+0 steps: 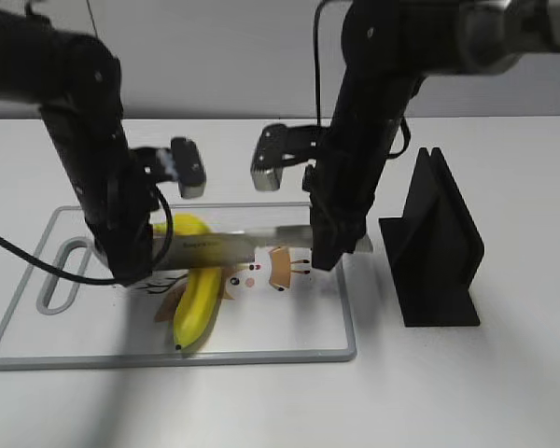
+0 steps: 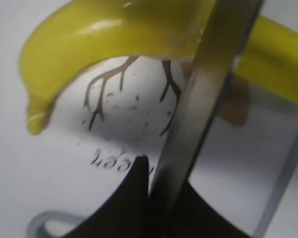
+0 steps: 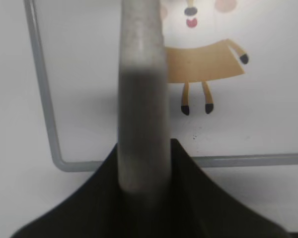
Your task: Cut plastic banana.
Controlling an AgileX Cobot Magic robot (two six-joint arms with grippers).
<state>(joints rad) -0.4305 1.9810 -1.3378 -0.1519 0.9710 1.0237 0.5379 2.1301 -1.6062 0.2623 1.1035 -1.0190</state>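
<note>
1. Exterior view: the plastic banana [image 1: 198, 297] lies on the cutting board [image 1: 289, 347], dark tip toward the front edge, its upper part under the knife [image 1: 233, 245].
2. The knife spans level across the banana, held at both ends.
3. The left gripper [image 1: 131, 266] points steeply down, clamped on the blade's end beside the banana.
4. The right gripper [image 1: 325, 254] also hangs steeply down, closed on the knife's handle end [image 3: 141, 124].
5. A black knife stand [image 1: 434, 245] sits on the white tabletop [image 1: 504, 392], right of the board.
</note>
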